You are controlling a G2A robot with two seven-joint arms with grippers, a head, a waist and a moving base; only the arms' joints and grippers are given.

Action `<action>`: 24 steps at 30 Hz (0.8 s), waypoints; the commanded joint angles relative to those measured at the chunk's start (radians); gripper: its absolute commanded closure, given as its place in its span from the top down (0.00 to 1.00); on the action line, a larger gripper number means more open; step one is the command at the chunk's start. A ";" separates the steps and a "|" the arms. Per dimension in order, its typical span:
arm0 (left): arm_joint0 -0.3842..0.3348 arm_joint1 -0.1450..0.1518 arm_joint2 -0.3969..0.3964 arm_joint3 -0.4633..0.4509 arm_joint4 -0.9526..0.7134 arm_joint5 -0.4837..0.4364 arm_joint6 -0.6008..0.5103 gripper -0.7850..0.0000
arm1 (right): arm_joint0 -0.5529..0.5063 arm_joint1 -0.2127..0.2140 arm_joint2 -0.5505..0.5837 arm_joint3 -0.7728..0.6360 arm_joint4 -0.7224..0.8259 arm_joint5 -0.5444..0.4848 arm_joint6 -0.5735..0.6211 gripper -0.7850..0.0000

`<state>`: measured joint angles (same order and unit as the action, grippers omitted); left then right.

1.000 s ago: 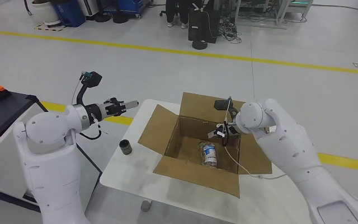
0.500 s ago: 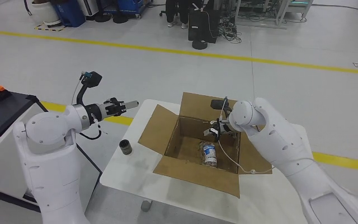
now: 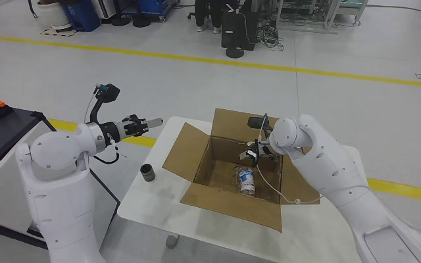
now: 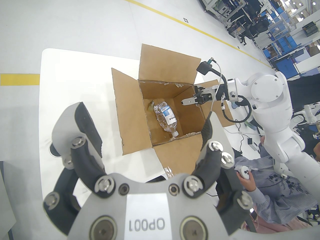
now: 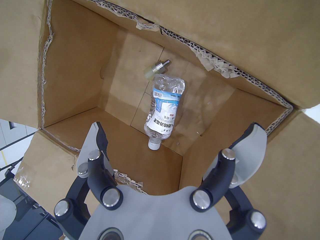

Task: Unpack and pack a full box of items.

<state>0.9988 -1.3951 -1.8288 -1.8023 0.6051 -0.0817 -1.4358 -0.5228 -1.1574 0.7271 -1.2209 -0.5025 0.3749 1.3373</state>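
An open cardboard box [image 3: 223,195] stands on the white table [image 3: 154,200]. On its floor lies a crumpled clear plastic bottle [image 3: 245,179] [image 5: 163,108] [image 4: 166,117] with a blue-and-white label and a white cap. A small metal fitting [image 5: 156,69] [image 4: 150,106] lies just beyond the bottle's base. My right gripper [image 3: 250,155] [image 5: 176,129] [image 4: 186,101] hangs open over the box's right inside wall, above the bottle and apart from it. My left gripper [image 3: 155,122] [image 4: 145,112] is open and holds nothing, high over the table's far left edge.
A short dark cylinder [image 3: 148,173] stands on the table left of the box. All of the box's flaps are folded outward, the far flap [image 3: 240,123] standing up. Bare tabletop lies left of the box and along the near edge.
My right gripper has shifted a little to the left over the box since a second ago, then held still. The left arm and the box's contents have not moved.
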 commanded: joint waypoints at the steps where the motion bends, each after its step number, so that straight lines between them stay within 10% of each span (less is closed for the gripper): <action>1: 0.000 0.000 0.000 0.000 0.000 0.000 0.000 1.00 | 0.000 0.000 0.000 0.000 0.000 0.000 0.000 1.00; 24: 0.000 0.000 0.000 0.000 0.000 0.000 0.000 1.00 | 0.023 -0.040 -0.073 0.083 -0.005 -0.041 0.001 1.00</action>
<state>0.9988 -1.3951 -1.8288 -1.8023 0.6051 -0.0817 -1.4358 -0.5059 -1.1916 0.6640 -1.1464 -0.5071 0.3336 1.3371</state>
